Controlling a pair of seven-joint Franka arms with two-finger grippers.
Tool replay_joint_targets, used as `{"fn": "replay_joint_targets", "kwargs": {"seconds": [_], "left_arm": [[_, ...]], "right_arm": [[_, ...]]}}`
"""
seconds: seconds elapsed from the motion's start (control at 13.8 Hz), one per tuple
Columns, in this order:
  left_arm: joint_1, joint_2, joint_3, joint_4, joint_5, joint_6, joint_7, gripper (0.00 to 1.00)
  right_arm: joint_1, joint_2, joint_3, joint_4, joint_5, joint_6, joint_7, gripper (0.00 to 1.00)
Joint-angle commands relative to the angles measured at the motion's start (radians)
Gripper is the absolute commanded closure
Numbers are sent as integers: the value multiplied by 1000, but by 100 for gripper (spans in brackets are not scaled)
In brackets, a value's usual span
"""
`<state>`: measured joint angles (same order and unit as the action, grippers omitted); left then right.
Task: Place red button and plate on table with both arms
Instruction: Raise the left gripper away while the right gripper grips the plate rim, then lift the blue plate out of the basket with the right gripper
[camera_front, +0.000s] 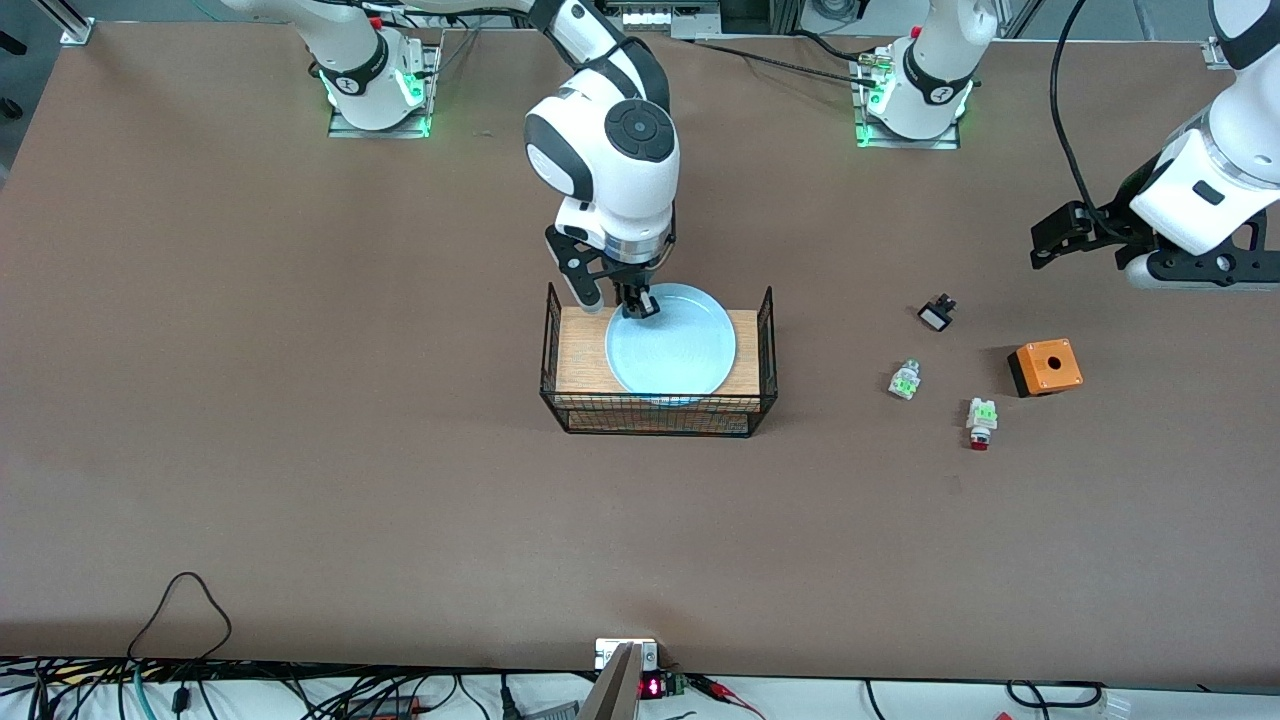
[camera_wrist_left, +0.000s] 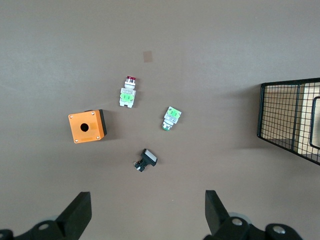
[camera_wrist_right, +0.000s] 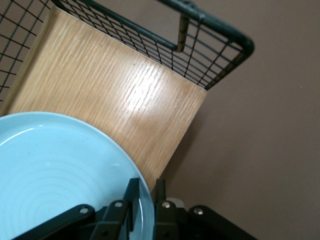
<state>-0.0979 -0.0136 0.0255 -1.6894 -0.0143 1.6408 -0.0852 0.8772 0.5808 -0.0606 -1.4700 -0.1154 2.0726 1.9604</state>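
Observation:
The pale-blue plate (camera_front: 672, 348) lies over the wooden top of the wire basket (camera_front: 768, 345). My right gripper (camera_front: 637, 303) is closing on its rim at the edge toward the robots. The right wrist view shows the fingers (camera_wrist_right: 132, 197) on either side of the plate rim (camera_wrist_right: 75, 160). The red button (camera_front: 981, 423) lies on the brown table (camera_front: 300, 400) toward the left arm's end, with its red cap pointing at the front camera. It also shows in the left wrist view (camera_wrist_left: 128, 93). My left gripper (camera_front: 1072, 240) is open and empty, high over the table; in the left wrist view it (camera_wrist_left: 147, 215) hangs over bare table beside the small parts.
An orange box with a hole (camera_front: 1044, 367) (camera_wrist_left: 87, 126) lies beside the red button. A similar green-tabbed part without a red cap (camera_front: 905, 380) (camera_wrist_left: 171, 118) and a black part with a white face (camera_front: 937, 314) (camera_wrist_left: 145, 160) lie nearby. The basket's wire walls (camera_wrist_right: 210, 35) (camera_wrist_left: 285, 117) rise at its two ends.

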Motion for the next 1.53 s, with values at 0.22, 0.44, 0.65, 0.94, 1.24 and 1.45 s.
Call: {"fn": "replay_joint_targets", "kwargs": {"seconds": [0.22, 0.44, 0.65, 0.94, 1.24, 1.45], "left_arm": [[3, 9, 8, 27, 8, -35, -2, 0], [3, 9, 8, 27, 8, -35, -2, 0], [3, 9, 8, 27, 8, -36, -4, 0], [3, 9, 8, 28, 8, -36, -4, 0], [3, 9, 8, 28, 8, -38, -5, 0], [3, 9, 8, 28, 8, -39, -5, 0]], "right_arm": [[-4, -45, -1, 16, 2, -54, -6, 100], [-21, -100, -2, 54, 32, -153, -17, 100], [-21, -130, -4, 102, 77, -245, -40, 100], [-21, -170, -28, 114, 129, -311, -38, 100], [-20, -188, -44, 192, 143, -419, -78, 100], [-21, -219, -79, 256, 143, -543, -237, 100]]}}
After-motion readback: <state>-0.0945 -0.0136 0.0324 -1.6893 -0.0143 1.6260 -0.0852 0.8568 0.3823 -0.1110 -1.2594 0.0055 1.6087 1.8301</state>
